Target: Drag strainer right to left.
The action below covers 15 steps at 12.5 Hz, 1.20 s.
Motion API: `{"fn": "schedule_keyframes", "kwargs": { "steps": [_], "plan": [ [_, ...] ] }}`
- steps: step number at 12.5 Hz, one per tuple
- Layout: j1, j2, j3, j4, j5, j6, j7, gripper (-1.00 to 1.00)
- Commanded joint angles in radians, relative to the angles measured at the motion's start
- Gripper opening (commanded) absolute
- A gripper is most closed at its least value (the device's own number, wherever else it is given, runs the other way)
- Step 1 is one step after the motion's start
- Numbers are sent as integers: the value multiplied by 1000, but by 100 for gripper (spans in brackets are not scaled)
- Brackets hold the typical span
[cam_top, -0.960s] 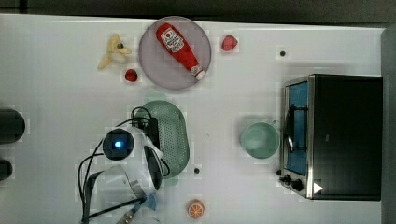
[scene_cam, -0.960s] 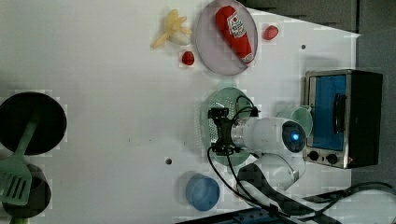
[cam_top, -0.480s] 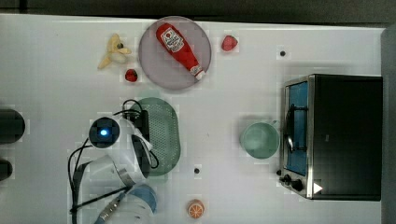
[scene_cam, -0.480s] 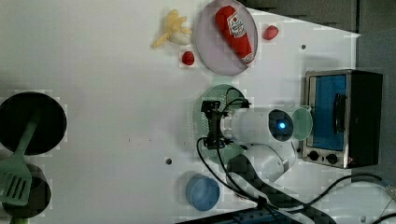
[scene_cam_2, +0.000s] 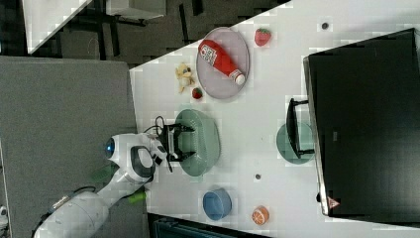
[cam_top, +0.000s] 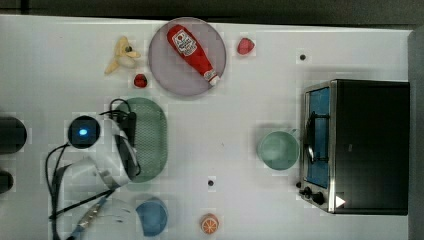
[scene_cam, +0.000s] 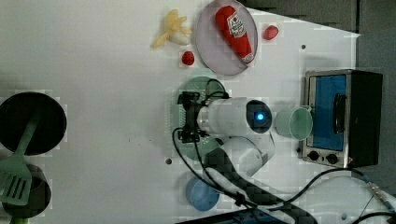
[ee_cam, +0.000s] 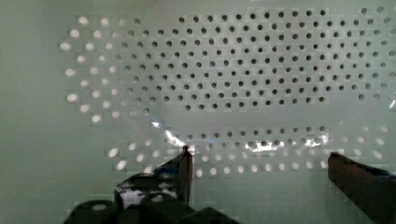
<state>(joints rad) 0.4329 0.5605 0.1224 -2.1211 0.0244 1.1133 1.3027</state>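
The strainer (cam_top: pixel 152 140) is a pale mint-green oval dotted with small holes, lying at the top view's left of centre. My gripper (cam_top: pixel 134 131) reaches down into its side nearest the top view's left. In the left view the gripper (scene_cam: pixel 187 116) covers much of the strainer (scene_cam: pixel 205 85). In the right view the gripper (scene_cam_2: pixel 185 142) stands open over the strainer (scene_cam_2: pixel 205 144). The wrist view shows the perforated inside of the strainer (ee_cam: pixel 243 74) close up, with the gripper (ee_cam: pixel 259 158) open and its two dark fingertips (ee_cam: pixel 184 163) wide apart, nothing pinched between them.
A plate (cam_top: pixel 165 70) with a ketchup bottle (cam_top: pixel 192 47) lies just beyond the strainer, with a banana (cam_top: pixel 122 52) and two strawberries (cam_top: pixel 141 80) near it. A mint bowl (cam_top: pixel 278 150) and toaster oven (cam_top: pixel 357 145) stand at the top view's right. A blue bowl (cam_top: pixel 151 217) and an orange (cam_top: pixel 210 223) sit near the front edge.
The arm has moved toward the top view's left, and the strainer has slid that way with it, farther from the mint bowl. The fingers stay open.
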Motion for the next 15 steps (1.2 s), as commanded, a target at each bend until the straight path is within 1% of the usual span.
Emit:
{"fn": "schedule_keyframes", "kwargs": {
  "steps": [1,4,6,11,13,15],
  "plan": [
    [75,20,22,52,31,-13,76,100],
    [111,49,22,109,67,-40,76,100],
    [129,61,22,137,74,-51,79,100],
    [156,69,22,166,103,-55,124,100],
    [158,47,17,162,96,-71,94,100],
    [155,-18,6,162,97,-163,32,100]
  ]
}}
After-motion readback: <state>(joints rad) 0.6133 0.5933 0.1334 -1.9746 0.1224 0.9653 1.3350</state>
